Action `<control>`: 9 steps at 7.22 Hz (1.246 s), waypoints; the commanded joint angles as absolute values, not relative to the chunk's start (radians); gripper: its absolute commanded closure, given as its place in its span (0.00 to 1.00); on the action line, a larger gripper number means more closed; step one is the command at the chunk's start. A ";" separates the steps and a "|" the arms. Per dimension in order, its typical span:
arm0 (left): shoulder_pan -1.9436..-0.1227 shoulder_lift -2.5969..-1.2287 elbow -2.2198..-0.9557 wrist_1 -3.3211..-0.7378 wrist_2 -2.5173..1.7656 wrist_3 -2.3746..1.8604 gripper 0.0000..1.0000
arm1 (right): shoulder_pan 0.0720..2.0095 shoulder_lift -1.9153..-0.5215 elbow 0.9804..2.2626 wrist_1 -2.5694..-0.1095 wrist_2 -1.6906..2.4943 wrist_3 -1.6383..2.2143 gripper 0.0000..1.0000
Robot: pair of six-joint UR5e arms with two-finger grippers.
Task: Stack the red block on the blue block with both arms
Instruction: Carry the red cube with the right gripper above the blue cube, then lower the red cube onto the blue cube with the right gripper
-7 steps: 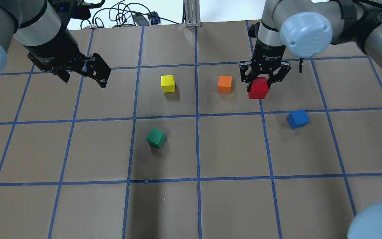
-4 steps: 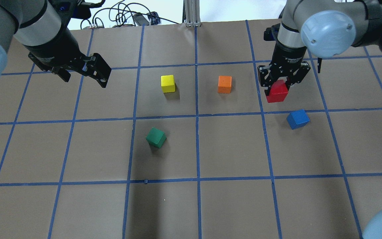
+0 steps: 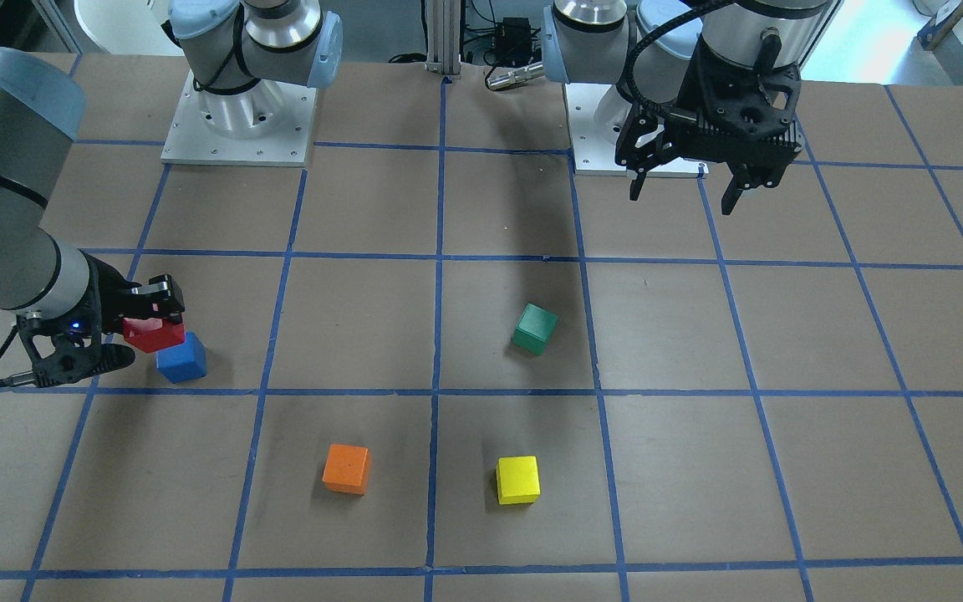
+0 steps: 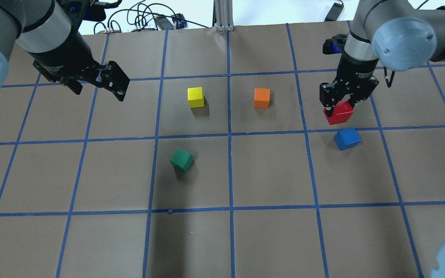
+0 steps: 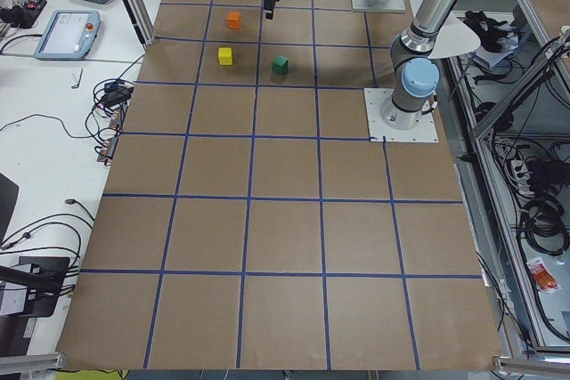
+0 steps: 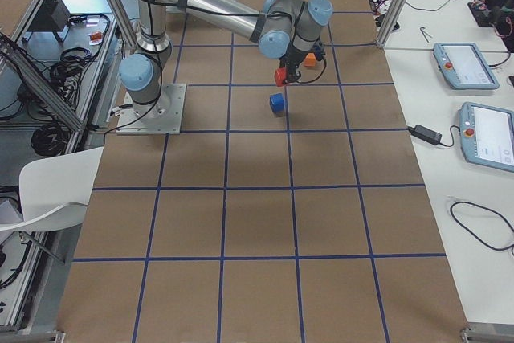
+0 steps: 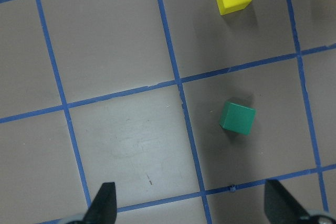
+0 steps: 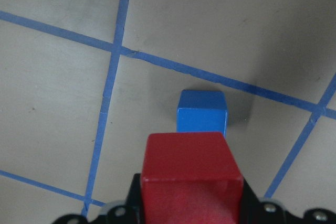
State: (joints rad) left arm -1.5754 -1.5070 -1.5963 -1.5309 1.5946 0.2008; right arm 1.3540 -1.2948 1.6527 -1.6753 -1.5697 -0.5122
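Cubes (image 4: 181,159) five, arms (image 4: 48,36) two, red block (image 4: 340,115) gripped

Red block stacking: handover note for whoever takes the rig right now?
Right gripper: shut on the red block, held clear of the table.
Left gripper: open, empty, hanging above the table.
Blue block: on the table, just ahead of the red block in the wrist view, not covered.
Done: red block picked up.
Left: centre it over the blue block, lower, release.
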 commanded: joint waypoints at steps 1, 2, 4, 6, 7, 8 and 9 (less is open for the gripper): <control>-1.577 -1.509 -1.597 -1.529 1.594 0.201 0.00 | 1.336 -1.295 1.731 -1.866 -1.572 -0.545 1.00; -1.577 -1.511 -1.595 -1.529 1.592 0.198 0.00 | 1.336 -1.295 1.783 -1.943 -1.572 -0.542 1.00; -1.577 -1.519 -1.592 -1.528 1.589 0.189 0.00 | 1.336 -1.299 1.830 -2.003 -1.574 -0.546 1.00; -1.577 -1.519 -1.592 -1.520 1.588 0.189 0.00 | 1.336 -1.308 1.856 -2.005 -1.574 -0.548 1.00; -1.575 -1.520 -1.594 -1.514 1.588 0.187 0.00 | 1.336 -1.312 1.867 -2.005 -1.574 -0.546 1.00; -1.577 -1.520 -1.594 -1.514 1.588 0.189 0.00 | 1.336 -1.312 1.871 -2.005 -1.575 -0.546 1.00; -1.577 -1.519 -1.594 -1.514 1.591 0.189 0.00 | 1.335 -1.312 1.871 -2.006 -1.575 -0.546 1.00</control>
